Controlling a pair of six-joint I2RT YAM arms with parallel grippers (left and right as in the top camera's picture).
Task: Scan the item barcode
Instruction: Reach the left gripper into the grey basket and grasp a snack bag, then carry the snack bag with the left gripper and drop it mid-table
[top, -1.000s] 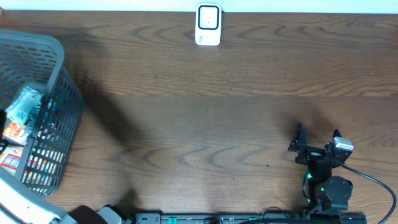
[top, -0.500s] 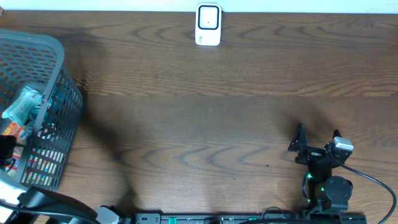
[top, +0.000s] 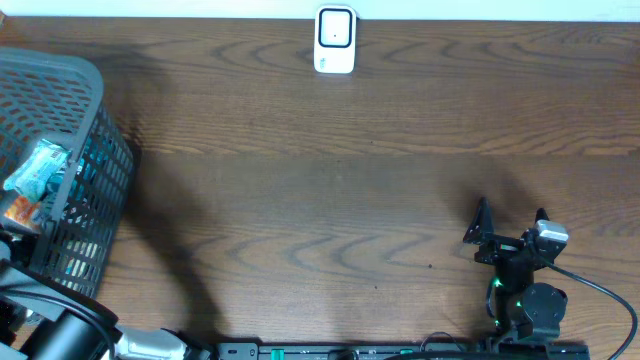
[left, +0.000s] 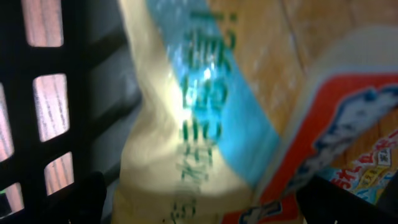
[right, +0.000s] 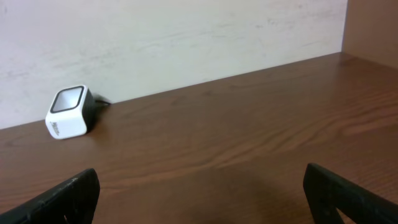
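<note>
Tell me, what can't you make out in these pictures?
- Packet lettering: left wrist view, blurred by closeness; no barcode shows.
- Basket contents: overhead, cut by the left edge and screened by its mesh wall.
- Left gripper: overhead, lost at the bottom-left edge; whether it touches the packet is unclear.
- Scanner face: too small in both views.

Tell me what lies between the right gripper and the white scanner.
Nothing: only bare table lies from the right gripper to the white scanner, shown in overhead and right wrist views.
</note>
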